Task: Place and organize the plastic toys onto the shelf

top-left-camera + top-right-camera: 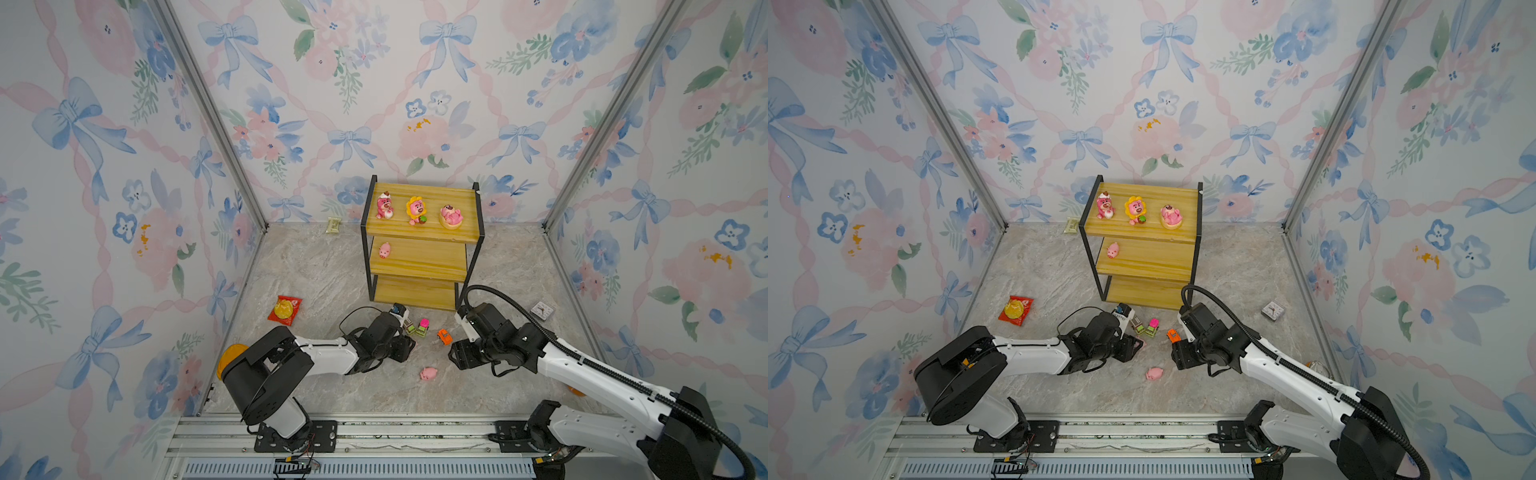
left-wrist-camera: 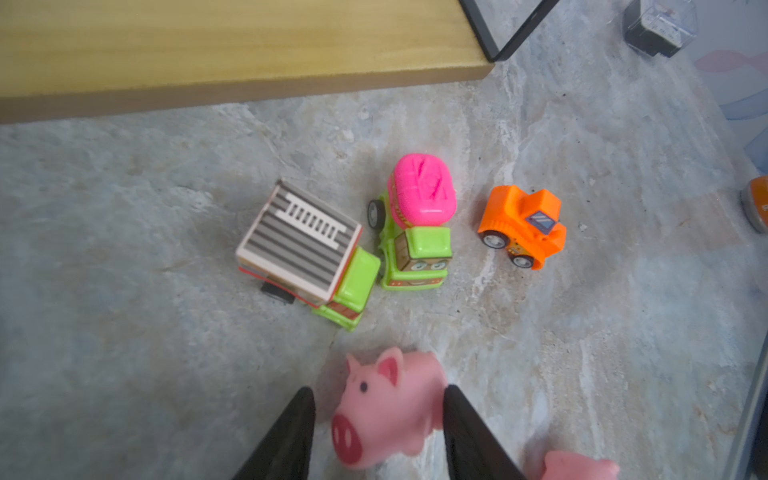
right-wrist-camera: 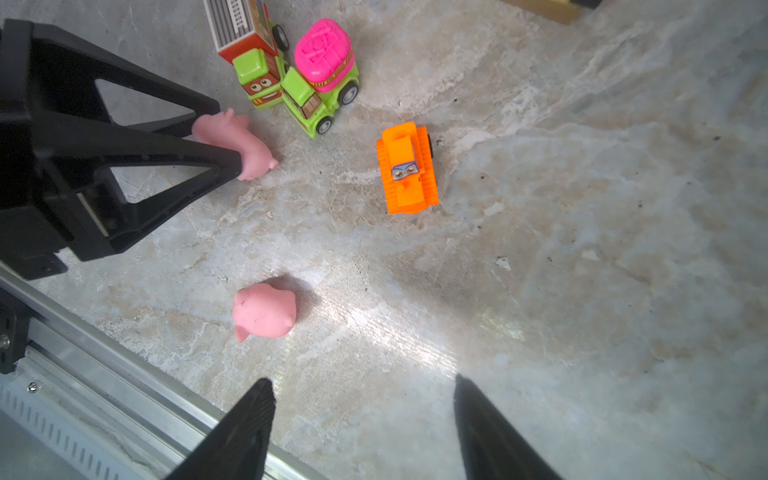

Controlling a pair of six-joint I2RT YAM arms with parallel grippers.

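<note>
Left end effector (image 2: 379, 388) astride pink pig (image 2: 388, 415) on desk (image 2: 124, 332): one finger (image 2: 469, 432) touching, other just beside; firm grip cannot be told. Right end effector (image 3: 362, 378) wide open, empty, above desk. Second pig (image 1: 428, 373) loose on desk. Orange car (image 2: 523, 226), pink-green car (image 2: 415, 224), grey-green car (image 2: 307, 253) near shelf (image 1: 424, 259) foot. Shelf top tier: three bears (image 1: 415, 210). Middle tier: third pig (image 1: 384, 250).

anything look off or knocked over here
Nothing spilled or broken. The grey truck and pink mixer are jammed together at an angle, cabs touching, before the shelf. A red packet lies loose on the table, not a toy.
</note>
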